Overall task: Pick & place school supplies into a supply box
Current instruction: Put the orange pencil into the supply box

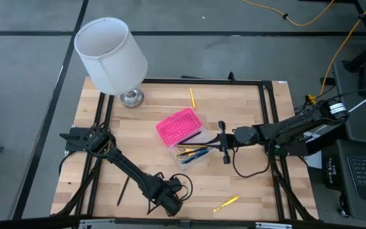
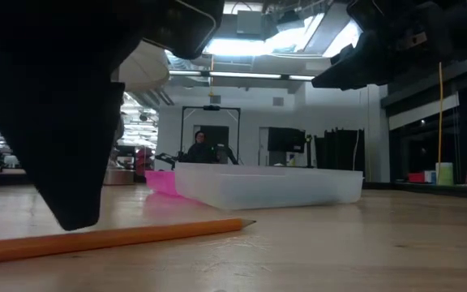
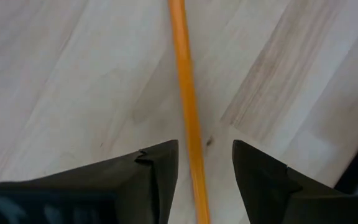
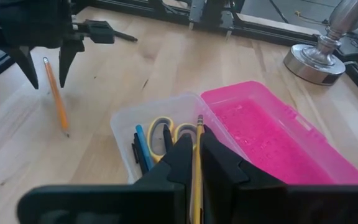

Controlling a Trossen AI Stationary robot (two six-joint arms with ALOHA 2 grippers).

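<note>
Left gripper (image 3: 205, 171) sits low at the table's (image 1: 253, 184) near edge, jaws open, straddling an orange pencil (image 3: 186, 99) that lies flat on the wood between its fingertips, not clamped. Right gripper (image 4: 197, 158) is poised over the supply box (image 4: 166, 124), jaws closed on a yellow pencil (image 4: 197, 168). The clear tray holds scissors (image 4: 166, 132) and a blue pen (image 4: 143, 144); the pink lid (image 4: 272, 137) lies open beside a lamp (image 1: 110, 54).
</note>
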